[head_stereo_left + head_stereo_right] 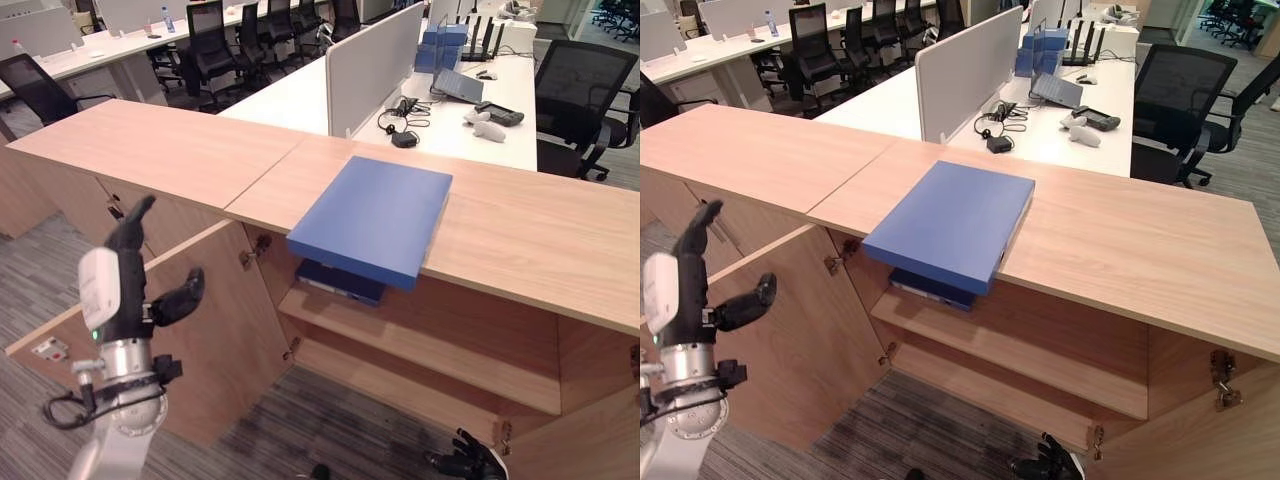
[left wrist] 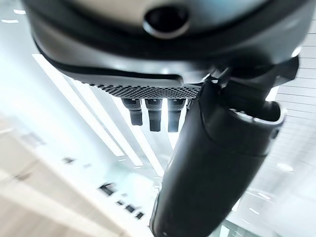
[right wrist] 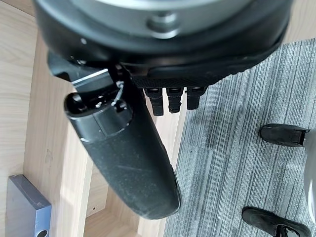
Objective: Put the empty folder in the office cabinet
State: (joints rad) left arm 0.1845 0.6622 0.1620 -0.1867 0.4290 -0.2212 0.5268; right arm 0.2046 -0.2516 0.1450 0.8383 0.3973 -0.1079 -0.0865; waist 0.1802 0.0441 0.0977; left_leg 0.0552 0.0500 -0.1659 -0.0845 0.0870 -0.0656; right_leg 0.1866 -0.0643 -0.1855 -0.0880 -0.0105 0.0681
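A blue folder [image 1: 372,218] lies flat on the wooden cabinet top [image 1: 540,230], its near corner hanging over the front edge. Below it, inside the open cabinet, a second blue folder [image 1: 340,282] rests on the shelf [image 1: 430,352]; its grey-blue end [image 3: 24,210] appears in the right wrist view. My left hand [image 1: 125,268] is raised at the lower left, in front of the open left door [image 1: 215,330], fingers straight up and thumb out, holding nothing. My right hand [image 1: 468,463] hangs low by the cabinet's bottom edge, fingers relaxed and empty.
The right cabinet door [image 1: 600,435] also stands open. Behind the cabinet are white desks with a divider panel [image 1: 375,65], cables and small devices, and black office chairs [image 1: 575,95]. Grey carpet [image 1: 330,430] covers the floor in front.
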